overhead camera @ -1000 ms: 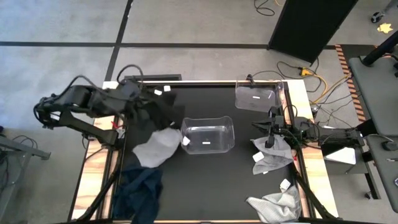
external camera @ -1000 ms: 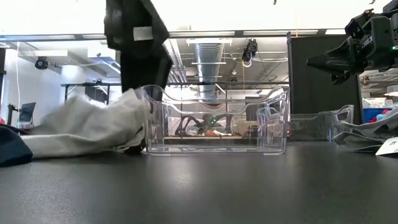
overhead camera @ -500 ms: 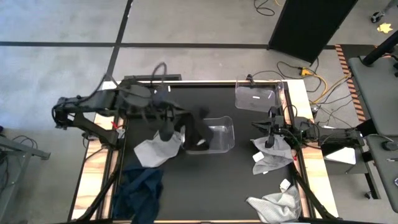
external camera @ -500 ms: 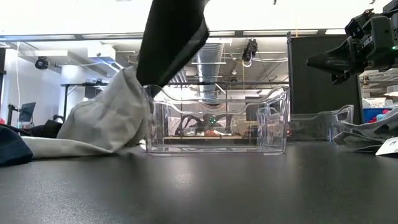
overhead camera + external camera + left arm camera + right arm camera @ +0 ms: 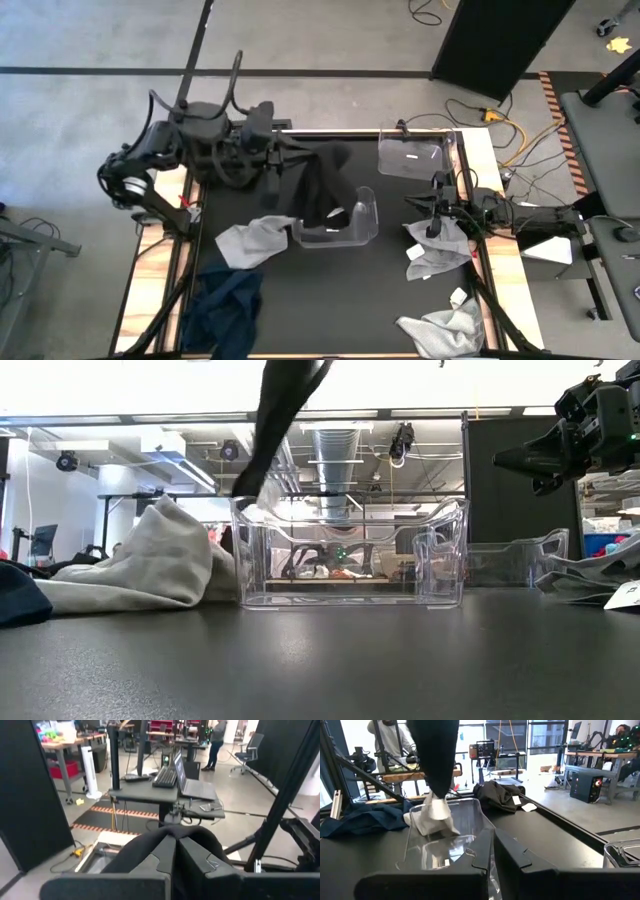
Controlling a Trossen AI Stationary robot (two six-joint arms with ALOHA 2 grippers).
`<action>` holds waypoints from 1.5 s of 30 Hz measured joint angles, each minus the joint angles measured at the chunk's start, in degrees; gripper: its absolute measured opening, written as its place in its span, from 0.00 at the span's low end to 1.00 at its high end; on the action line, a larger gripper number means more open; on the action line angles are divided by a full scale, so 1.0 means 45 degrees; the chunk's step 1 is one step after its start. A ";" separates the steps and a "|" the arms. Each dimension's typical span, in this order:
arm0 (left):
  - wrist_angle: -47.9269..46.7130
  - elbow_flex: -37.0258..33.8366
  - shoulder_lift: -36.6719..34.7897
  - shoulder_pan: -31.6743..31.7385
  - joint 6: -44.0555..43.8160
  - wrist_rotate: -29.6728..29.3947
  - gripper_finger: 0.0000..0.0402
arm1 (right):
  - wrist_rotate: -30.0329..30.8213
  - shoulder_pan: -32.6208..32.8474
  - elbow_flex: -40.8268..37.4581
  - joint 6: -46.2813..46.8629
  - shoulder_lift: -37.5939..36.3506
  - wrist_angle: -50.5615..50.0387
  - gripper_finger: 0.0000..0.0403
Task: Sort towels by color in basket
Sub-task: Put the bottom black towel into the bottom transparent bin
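My left gripper [image 5: 303, 160] is raised high over the table's middle, shut on a black towel [image 5: 322, 190]. The towel hangs down with its lower end [image 5: 248, 488] just over the left wall of a clear bin [image 5: 350, 222]. A light grey towel [image 5: 255, 240] lies left of the bin and leans on its wall [image 5: 160, 560]. A navy towel [image 5: 228, 305] lies at the near left. My right gripper [image 5: 432, 208] is shut and empty, held high [image 5: 525, 465] above another grey towel [image 5: 437, 250] at the right. My left gripper pinches the black towel's upper part [image 5: 172, 836] between its two shut fingers; the cloth bunches over the fingertips and hides the exact spot. The fingers lie about level, pointing toward the table's right. The towel hangs slack below them, clear of the table.
A second clear bin [image 5: 412, 155] stands at the far right. More black cloth [image 5: 500, 795] lies at the far left under my left arm. A third grey towel [image 5: 445, 330] lies at the near right. Bare table shows in front of the middle bin [image 5: 340, 290].
My left gripper has gone up and toward the table's right with the black towel. The towel has swung from beside the grey towel to over the bin's left wall. The grey towel, pushed up against the bin, has slumped back lower.
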 joint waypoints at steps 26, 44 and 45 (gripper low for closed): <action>-0.1244 -0.4706 0.2061 0.1623 -0.2875 -0.1461 0.00 | -0.0005 0.0001 0.0000 0.0000 0.0000 0.0000 0.03; 0.1643 -1.1005 0.1646 0.1848 -0.2861 0.0295 0.00 | -0.0005 0.0003 0.0004 0.0000 0.0000 0.0000 0.03; 0.1661 -1.1195 0.1648 0.1852 -0.2881 0.0650 0.00 | -0.0004 0.0000 0.0000 0.0000 0.0000 0.0000 0.03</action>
